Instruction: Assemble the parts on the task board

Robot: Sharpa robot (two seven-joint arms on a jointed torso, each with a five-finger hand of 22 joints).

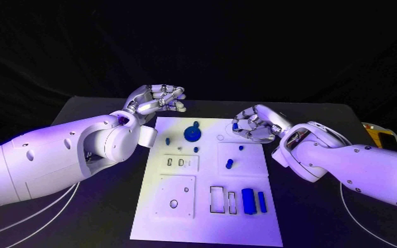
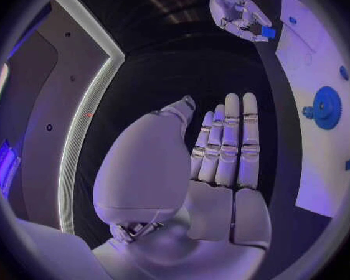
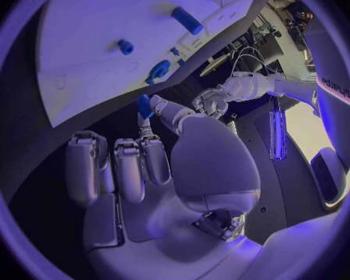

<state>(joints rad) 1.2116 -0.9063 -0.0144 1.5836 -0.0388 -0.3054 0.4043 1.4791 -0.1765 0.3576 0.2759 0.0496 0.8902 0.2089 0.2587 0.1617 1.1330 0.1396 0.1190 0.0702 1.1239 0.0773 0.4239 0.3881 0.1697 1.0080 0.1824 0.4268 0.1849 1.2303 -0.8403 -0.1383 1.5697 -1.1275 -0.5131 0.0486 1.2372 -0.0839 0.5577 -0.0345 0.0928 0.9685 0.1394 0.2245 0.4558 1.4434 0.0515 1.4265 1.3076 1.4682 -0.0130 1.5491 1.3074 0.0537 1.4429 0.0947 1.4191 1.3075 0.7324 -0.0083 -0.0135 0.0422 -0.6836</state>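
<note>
Assembly stood partly done: a gear (image 1: 193,132) and several parts (image 1: 248,202) sat on the task board (image 1: 207,225), while the right hand (image 1: 253,125) pinched a small blue part (image 3: 144,106) in its fingers (image 3: 153,157) over the board's far edge, and the left hand (image 1: 157,100) hovered empty, fingers loosely spread.

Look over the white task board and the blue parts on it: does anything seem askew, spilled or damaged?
Nothing stands out. The white task board lies flat and square on the black table, and the blue parts, including the blue gear, sit tidily on it. The right hand pinches one small blue piece.
</note>
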